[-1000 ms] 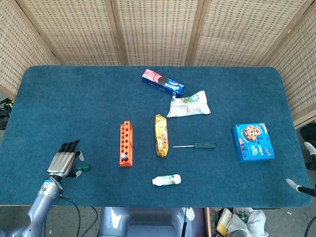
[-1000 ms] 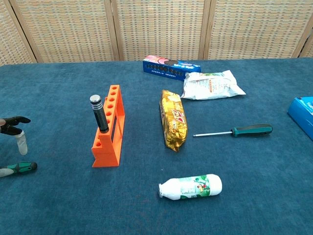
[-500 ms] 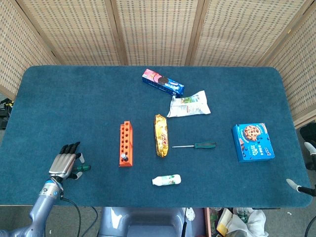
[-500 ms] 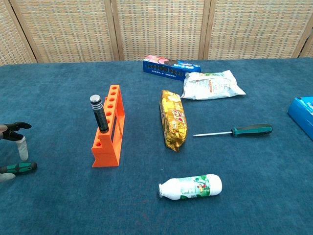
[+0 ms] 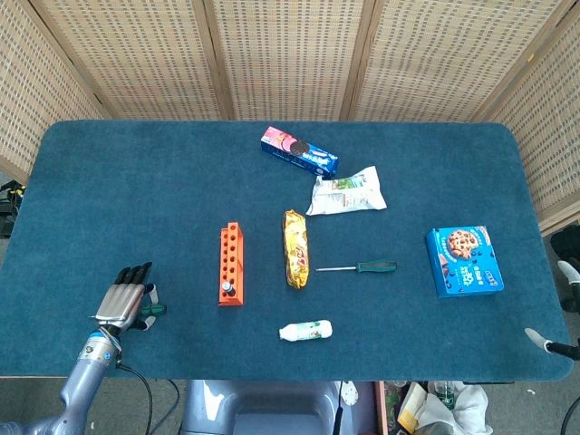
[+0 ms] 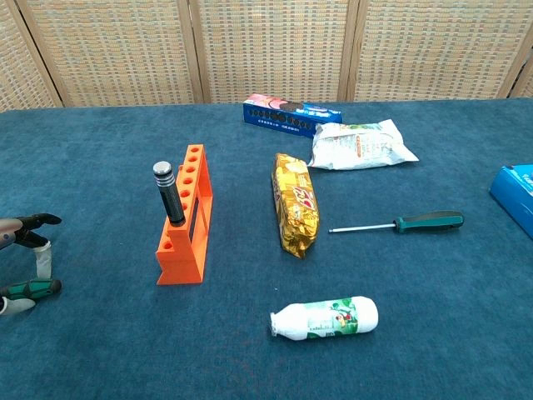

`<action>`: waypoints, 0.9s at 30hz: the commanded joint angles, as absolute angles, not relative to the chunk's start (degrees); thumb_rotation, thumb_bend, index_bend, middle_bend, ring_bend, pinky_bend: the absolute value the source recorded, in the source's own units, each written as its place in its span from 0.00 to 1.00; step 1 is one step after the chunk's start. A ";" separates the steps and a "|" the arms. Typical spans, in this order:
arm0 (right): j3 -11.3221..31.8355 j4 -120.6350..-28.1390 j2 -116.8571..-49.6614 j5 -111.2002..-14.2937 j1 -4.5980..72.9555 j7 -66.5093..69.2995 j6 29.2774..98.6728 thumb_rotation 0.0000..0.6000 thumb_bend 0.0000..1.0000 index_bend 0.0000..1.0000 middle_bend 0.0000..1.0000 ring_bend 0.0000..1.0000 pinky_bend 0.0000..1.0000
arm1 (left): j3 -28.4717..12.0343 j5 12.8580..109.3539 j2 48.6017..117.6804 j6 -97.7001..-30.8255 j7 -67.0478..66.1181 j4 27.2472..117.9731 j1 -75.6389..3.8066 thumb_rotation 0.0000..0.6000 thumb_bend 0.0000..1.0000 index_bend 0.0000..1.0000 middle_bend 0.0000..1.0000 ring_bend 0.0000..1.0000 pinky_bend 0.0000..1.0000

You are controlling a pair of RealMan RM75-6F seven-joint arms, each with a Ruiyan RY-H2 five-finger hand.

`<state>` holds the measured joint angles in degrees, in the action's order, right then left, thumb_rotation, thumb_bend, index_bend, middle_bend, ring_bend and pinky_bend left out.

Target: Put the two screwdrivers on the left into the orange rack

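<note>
The orange rack (image 5: pixel 230 265) (image 6: pixel 185 221) stands left of centre, with a black-and-silver-handled screwdriver (image 6: pixel 171 193) upright in its nearest hole. A green-handled screwdriver (image 5: pixel 155 311) (image 6: pixel 35 288) lies flat on the blue cloth at the front left. My left hand (image 5: pixel 125 299) (image 6: pixel 23 235) hovers right over it with the fingers stretched out and apart, one fingertip on each side of the handle; I see no grip on it. Only two spread fingertips of my right hand (image 5: pixel 549 343) show at the right edge, off the table and holding nothing.
A gold snack bag (image 5: pixel 295 247) lies right of the rack, with another green-handled screwdriver (image 5: pixel 358 267) beside it. A small white bottle (image 5: pixel 306 331) lies near the front edge. A cookie pack (image 5: pixel 299 151), a white pouch (image 5: pixel 346 191) and a blue cookie box (image 5: pixel 463 260) lie further off.
My left hand has slid a little toward the front and right and sunk lower over the green-handled screwdriver. The screwdriver and everything else have stayed put.
</note>
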<state>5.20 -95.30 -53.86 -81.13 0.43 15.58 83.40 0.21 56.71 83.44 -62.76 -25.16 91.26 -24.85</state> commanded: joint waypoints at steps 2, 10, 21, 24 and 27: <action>5.16 -95.28 -53.82 -81.23 0.48 15.75 83.33 1.00 0.00 0.00 0.00 0.00 0.00 | 0.00 56.75 83.50 -63.03 -25.08 91.27 -24.65 1.00 0.33 0.56 0.00 0.00 0.00; 5.06 -95.24 -53.82 -81.33 0.53 15.76 83.21 1.00 0.00 0.00 0.00 0.00 0.00 | -0.76 58.03 82.58 -63.70 -23.37 92.15 -24.16 1.00 0.43 0.61 0.00 0.00 0.00; 4.94 -95.49 -53.90 -81.54 0.56 15.45 83.30 1.00 0.00 0.00 0.00 0.00 0.00 | -7.62 67.88 70.40 -61.63 -1.70 102.32 -24.73 1.00 0.47 0.63 0.00 0.00 0.00; 4.89 -95.57 -53.97 -81.55 0.55 15.19 83.32 1.00 0.00 0.00 0.00 0.00 0.00 | -10.47 70.82 67.53 -61.52 5.56 104.10 -25.42 1.00 0.49 0.63 0.00 0.00 0.00; 4.87 -95.57 -54.06 -81.50 0.66 14.98 83.14 1.00 0.00 0.00 0.00 0.00 0.00 | -13.53 72.57 65.94 -60.91 10.60 104.68 -27.15 1.00 0.49 0.64 0.00 0.00 0.00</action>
